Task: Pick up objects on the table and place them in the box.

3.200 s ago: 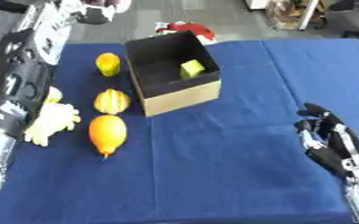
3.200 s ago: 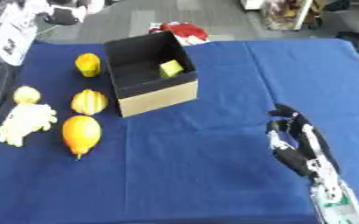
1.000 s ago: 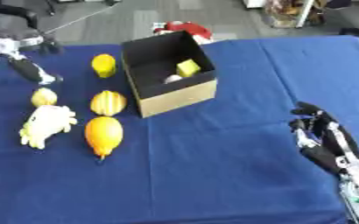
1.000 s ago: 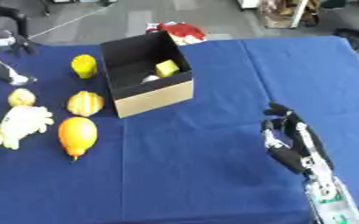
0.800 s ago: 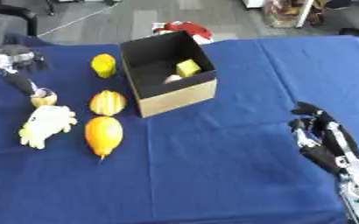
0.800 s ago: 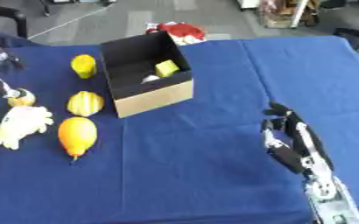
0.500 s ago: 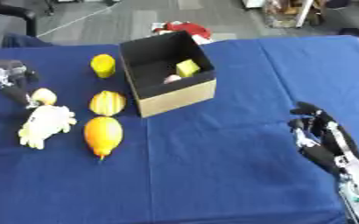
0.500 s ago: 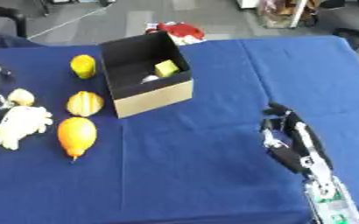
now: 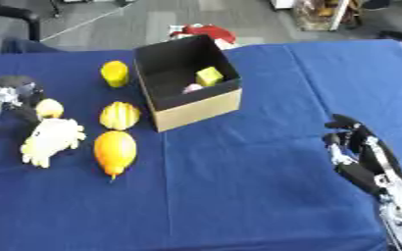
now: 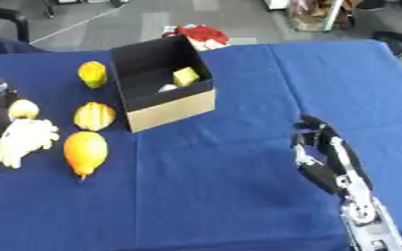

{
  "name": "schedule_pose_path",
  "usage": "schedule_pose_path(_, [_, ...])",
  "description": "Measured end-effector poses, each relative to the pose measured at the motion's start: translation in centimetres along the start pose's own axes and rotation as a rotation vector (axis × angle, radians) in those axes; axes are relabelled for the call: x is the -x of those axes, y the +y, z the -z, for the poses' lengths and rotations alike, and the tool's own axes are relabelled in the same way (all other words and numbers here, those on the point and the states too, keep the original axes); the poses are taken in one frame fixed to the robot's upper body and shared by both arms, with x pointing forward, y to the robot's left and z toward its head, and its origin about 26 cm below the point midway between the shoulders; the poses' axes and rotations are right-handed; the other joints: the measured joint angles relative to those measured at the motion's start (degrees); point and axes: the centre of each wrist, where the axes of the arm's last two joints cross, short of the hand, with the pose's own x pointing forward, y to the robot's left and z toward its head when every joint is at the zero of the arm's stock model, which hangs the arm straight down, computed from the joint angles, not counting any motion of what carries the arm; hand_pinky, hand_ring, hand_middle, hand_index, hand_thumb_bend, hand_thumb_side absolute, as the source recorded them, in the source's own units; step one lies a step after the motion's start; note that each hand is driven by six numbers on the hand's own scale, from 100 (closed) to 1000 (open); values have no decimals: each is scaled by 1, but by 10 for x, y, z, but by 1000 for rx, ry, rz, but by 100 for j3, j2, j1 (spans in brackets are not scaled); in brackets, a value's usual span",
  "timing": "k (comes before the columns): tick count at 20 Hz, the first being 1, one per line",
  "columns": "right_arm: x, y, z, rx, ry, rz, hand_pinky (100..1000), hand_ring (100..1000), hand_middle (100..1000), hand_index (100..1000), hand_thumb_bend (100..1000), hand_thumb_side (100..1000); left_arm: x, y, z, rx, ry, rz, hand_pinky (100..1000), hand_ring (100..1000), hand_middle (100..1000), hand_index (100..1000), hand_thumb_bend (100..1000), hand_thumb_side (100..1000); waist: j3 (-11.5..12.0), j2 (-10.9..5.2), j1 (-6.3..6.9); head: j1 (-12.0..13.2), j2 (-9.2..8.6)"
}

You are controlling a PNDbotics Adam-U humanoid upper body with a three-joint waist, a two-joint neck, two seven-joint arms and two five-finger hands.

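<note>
Table (image 9: 238, 196): blue cloth, carries everything.
Box (image 9: 187, 81): open top up, set askew, long axis running far-left to near-right; holds a yellow block (image 9: 209, 76) + a pale bit, so prob. partly filled.
Right hand (image 10: 324, 152): well right of box, near edge, fingers relaxed, holding nothing; looks idle.
Left hand (image 9: 12, 95): far left of box, just beside small yellow fruit (image 9: 48, 109); finger state can't tell.
Orange pointed fruit (image 9: 115, 151): left-front of box, long axis near-far, tip toward robot.
White bumpy item (image 9: 50, 141): left of that fruit.
Striped gourd (image 9: 118, 115): just left of box.
Yellow cup-shape (image 9: 114, 73): left of box, far side, upright.
</note>
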Motion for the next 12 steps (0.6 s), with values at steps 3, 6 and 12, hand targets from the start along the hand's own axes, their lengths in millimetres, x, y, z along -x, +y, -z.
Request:
schedule_pose_path(3, [0,0,0,1,1,0,749,669,738,883,100,297,-9,28,-3,-106,-49,-32,662,532,510,655,100,214,8,0,0,1,0])
schedule_pose_path(6, [0,0,0,1,2,0,749,669,737,883,100,297,-28,71,-11,-241,-139,-53,668,532,506,657,100,209,13,0,0,1,0])
schedule_pose_path(12, [1,1,-1,-3,6,1,749,669,737,883,100,297,-105,127,-24,-409,-388,-90,677,538,514,668,100,208,-4,-6,0,24,0])
